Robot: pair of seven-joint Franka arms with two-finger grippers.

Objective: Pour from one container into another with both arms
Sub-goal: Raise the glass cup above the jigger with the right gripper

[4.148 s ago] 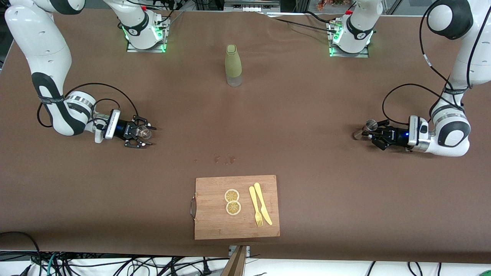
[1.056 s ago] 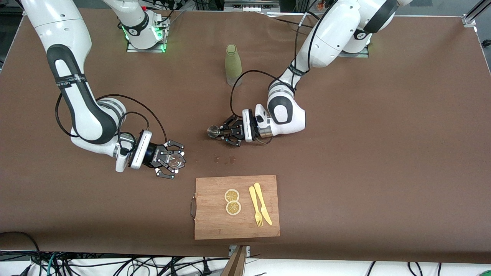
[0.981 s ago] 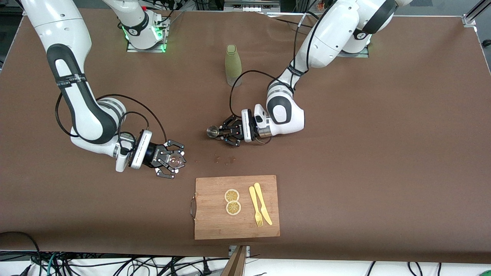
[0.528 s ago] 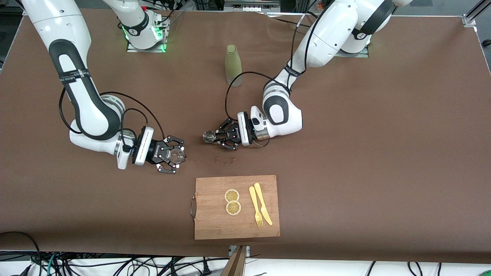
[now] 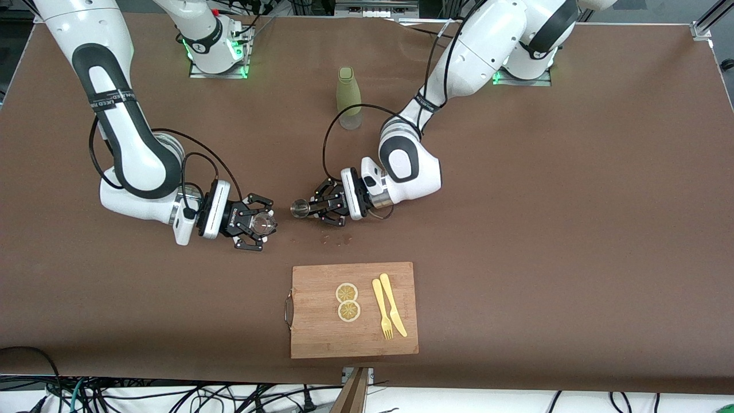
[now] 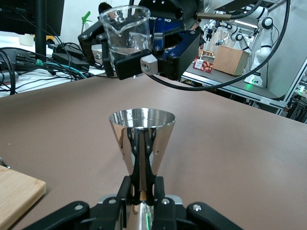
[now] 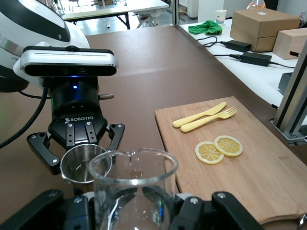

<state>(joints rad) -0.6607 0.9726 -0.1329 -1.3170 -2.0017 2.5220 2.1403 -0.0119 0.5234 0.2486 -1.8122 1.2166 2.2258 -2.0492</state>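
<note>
Front view: the left tool [image 5: 312, 209] is clenched on the small shiny steel hourglass jigger [image 5: 299, 209], held upright over the brown worktop [image 5: 516, 229]. The right tool [image 5: 259, 224] is clenched on the tiny clear faceted glass cup [image 5: 263, 223], just beside the jigger.

Left wrist view: the jigger [image 6: 142, 139] stands upright, with the cup [image 6: 126, 36] higher.

Right wrist view: the cup [image 7: 133, 187] faces the jigger [image 7: 86, 164]; a wooden cutting board [image 7: 268, 172] lies near.

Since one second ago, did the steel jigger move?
Yes. The jigger, held in the left gripper, moved toward the right arm's end, away from the green bottle and closer to the glass cup.
</note>
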